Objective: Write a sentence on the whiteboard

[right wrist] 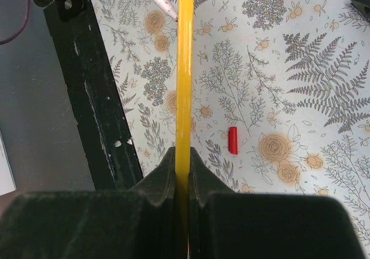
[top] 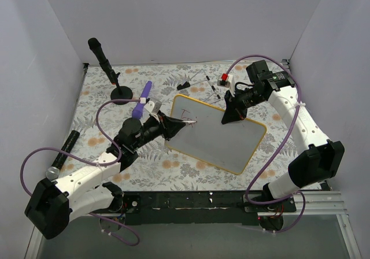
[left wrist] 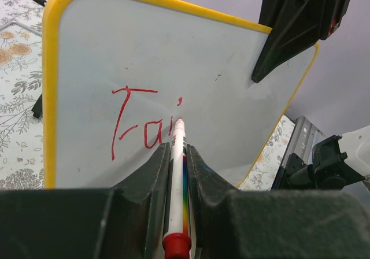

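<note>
The whiteboard (top: 222, 139), white with a yellow rim, is held tilted up off the table. My right gripper (top: 234, 115) is shut on its far edge; in the right wrist view the yellow rim (right wrist: 184, 68) runs between the jaws of the right gripper (right wrist: 184, 158). My left gripper (top: 167, 126) is shut on a white marker (left wrist: 177, 172) with a red end. The marker's tip touches the board just past the red lettering. The sentence (left wrist: 136, 126) reads "Fai" at this moment and shows small in the top view (top: 189, 119).
A black microphone stand (top: 107, 65) rises at the back left, with a purple object (top: 143, 100) beside it. Loose pens (top: 211, 82), a black clip (top: 184, 86) and a red piece (top: 224, 77) lie behind the board. A red cap (right wrist: 233, 140) rests on the floral cloth.
</note>
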Robot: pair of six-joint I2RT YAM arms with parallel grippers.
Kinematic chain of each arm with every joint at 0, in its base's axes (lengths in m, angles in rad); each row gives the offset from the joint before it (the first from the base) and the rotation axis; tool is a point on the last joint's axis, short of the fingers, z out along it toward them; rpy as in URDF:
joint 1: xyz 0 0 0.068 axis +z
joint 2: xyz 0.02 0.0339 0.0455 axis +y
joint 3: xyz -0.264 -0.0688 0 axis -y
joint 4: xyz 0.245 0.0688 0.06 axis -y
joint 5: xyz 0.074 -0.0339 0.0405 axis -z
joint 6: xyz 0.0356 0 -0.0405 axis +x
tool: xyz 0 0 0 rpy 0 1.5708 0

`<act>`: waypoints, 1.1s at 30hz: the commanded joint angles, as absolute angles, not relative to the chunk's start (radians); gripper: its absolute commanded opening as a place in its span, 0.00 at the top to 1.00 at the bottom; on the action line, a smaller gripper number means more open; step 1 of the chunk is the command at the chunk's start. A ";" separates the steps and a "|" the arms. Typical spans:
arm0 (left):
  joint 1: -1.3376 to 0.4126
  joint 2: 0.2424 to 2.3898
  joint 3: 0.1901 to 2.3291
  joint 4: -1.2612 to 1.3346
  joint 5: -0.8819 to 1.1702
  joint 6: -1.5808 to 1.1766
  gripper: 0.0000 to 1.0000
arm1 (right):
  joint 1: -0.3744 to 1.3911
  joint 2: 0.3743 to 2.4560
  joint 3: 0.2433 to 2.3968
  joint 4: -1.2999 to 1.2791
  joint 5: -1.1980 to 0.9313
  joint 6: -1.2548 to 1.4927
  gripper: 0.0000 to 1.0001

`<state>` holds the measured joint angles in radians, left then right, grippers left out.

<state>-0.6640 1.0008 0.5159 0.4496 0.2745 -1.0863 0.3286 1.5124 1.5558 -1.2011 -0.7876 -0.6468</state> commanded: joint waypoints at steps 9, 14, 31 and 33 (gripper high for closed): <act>-0.663 1.061 0.569 0.505 0.299 -1.094 1.00 | 0.333 1.486 1.572 -1.164 -0.891 -0.666 0.99; -0.663 1.066 0.571 0.514 0.307 -1.100 1.00 | 0.333 1.485 1.571 -1.163 -0.890 -0.666 0.99; -0.663 1.009 0.574 0.502 0.295 -1.086 1.00 | 0.333 1.483 1.572 -1.164 -0.890 -0.666 0.99; -0.663 1.019 0.580 0.500 0.290 -1.085 1.00 | 0.333 1.483 1.571 -1.163 -0.888 -0.666 0.99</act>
<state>-0.6640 1.0077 0.5385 0.4980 0.3111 -1.1030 0.3279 1.5124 1.5558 -1.2015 -0.7883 -0.6479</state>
